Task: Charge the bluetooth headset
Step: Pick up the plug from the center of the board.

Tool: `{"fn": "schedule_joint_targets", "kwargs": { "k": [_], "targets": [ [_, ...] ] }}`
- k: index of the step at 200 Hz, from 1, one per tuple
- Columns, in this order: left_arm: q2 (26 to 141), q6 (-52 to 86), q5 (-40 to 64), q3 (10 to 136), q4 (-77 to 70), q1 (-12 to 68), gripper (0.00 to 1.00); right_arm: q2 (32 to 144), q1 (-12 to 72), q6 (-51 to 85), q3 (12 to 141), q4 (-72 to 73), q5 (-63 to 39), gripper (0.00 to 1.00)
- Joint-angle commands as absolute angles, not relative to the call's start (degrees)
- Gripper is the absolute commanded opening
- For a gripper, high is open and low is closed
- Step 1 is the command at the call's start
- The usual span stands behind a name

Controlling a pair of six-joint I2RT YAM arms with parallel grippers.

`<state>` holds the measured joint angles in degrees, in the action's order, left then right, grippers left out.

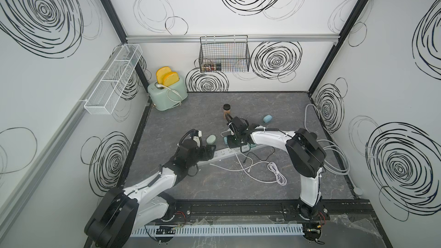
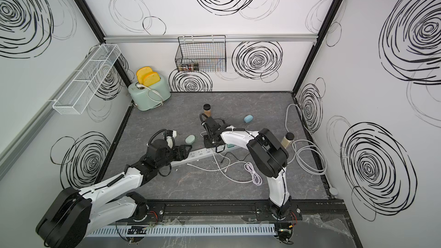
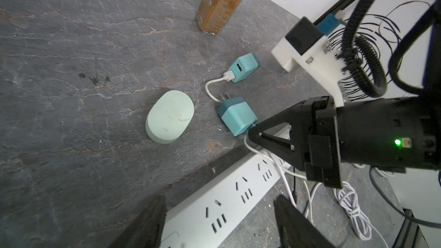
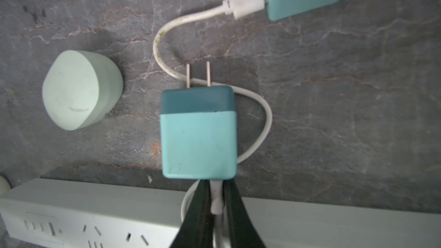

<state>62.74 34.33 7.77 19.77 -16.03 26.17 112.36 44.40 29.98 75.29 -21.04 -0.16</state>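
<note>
The right gripper [image 4: 216,188] is clenched on a white plug [image 4: 216,201] at the end of a teal charger [image 4: 198,134], the end that faces the strip [image 4: 95,213]. The charger lies flat on the table [image 4: 346,115] just beside the strip, with its prongs pointing away from it. The right arm rises from the front rail with its elbow high. Its forearm reaches toward the middle of the table, and the wrist bends steeply down over the charger.

A second charger [image 3: 243,67] lies a little further out. A white cable [image 4: 164,44] is plugged into it and curls past the first charger's prongs. The mint headset case [image 3: 169,120] sits closed on the table near the gripped charger, apart from both the charger and the cable.

The left gripper [image 3: 219,200] is released, its fingers spread wide above the strip's sockets; whether they touch it cannot be told. The left arm stretches low and diagonally from the front left corner. Its wrist is roughly level and the gripper points along the strip toward the right gripper.

A blue case [image 1: 267,118] lies well apart, beyond the right arm. A spice jar [image 1: 226,110] stands upright behind the grippers. Loose cables [image 1: 262,168] sprawl in front of the strip.
</note>
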Motion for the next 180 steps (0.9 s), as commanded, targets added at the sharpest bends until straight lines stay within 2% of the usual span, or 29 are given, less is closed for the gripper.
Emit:
{"fn": "schedule_joint_targets", "kwargs": {
  "k": [1, 16, 72, 123, 145, 180],
  "targets": [
    [62.6, 34.6, 7.6, 19.0, -19.3, 25.8, 0.75, 111.7, 44.6, 29.7, 74.5, -22.7, 1.5, 0.06],
    [62.7, 35.0, 7.8, 19.2, -20.0, 25.8, 0.75, 110.4, 44.4, 28.8, 74.7, -22.0, 1.3, 0.00],
    [61.7, 40.1, 13.6, 21.8, -25.3, 25.8, 0.76, 99.5, 43.5, 18.8, 74.1, -19.8, -0.8, 0.00],
    [60.7, 52.8, 25.6, 24.7, -30.7, 23.6, 0.76, 86.3, 43.2, 4.9, 64.1, -13.9, -2.4, 0.00],
    [59.2, 57.7, 27.8, 24.5, -36.2, 23.5, 0.77, 81.4, 43.2, -0.4, 59.0, -10.3, -3.7, 0.00],
    [59.7, 61.3, 30.7, 27.2, -34.9, 23.8, 0.80, 76.0, 42.9, -5.0, 53.1, -4.4, -6.9, 0.00]
  ]
}}
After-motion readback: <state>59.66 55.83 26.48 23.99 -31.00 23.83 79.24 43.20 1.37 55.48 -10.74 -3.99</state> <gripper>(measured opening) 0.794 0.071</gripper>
